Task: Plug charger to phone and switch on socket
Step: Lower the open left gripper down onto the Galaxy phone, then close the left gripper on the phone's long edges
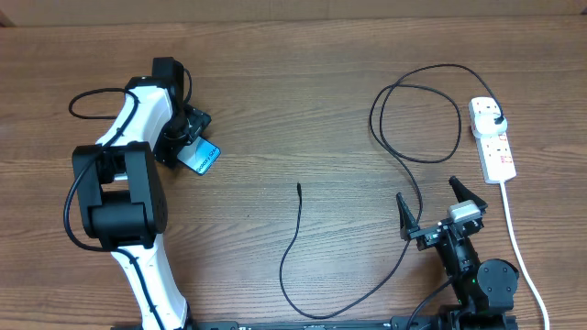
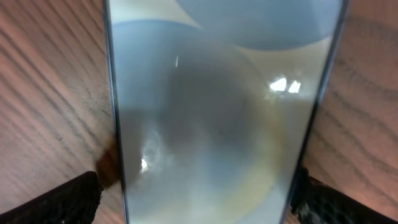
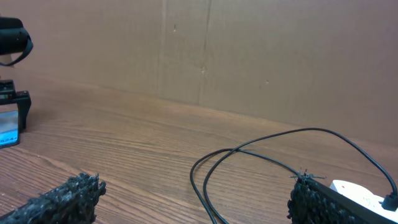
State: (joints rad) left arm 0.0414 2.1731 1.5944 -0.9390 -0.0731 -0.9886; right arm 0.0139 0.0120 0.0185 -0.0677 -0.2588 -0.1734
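Wood-grain table [image 1: 303,82], plain brown wall behind it in the right wrist view.

Left gripper [image 1: 193,147]: jaws wide, straddling the phone [image 1: 204,159] at the left side of the table. In the left wrist view the phone fills the space between the two fingertips [image 2: 56,202]. A strip of table shows at the left fingertip. Contact on the right side cannot be told.

Phone: slim, dark edges, screen lit pale blue with glare spots. It looks angled in the overhead view, and small lettering shows on the screen there.

Right gripper [image 1: 433,206]: jaws wide, nothing between them, at the lower right, well apart from the phone.

Charger [image 1: 292,243]: thin black cable. Its connector tip lies loose on bare table between the two arms, apart from the phone. The cable runs toward the near edge, curves right, passes just beside the right gripper, loops once, and ends in a white plug seated in the socket [image 1: 493,147].

Socket: white strip at the far right with red marks. A white cord [image 1: 518,247] trails from it toward the near edge.
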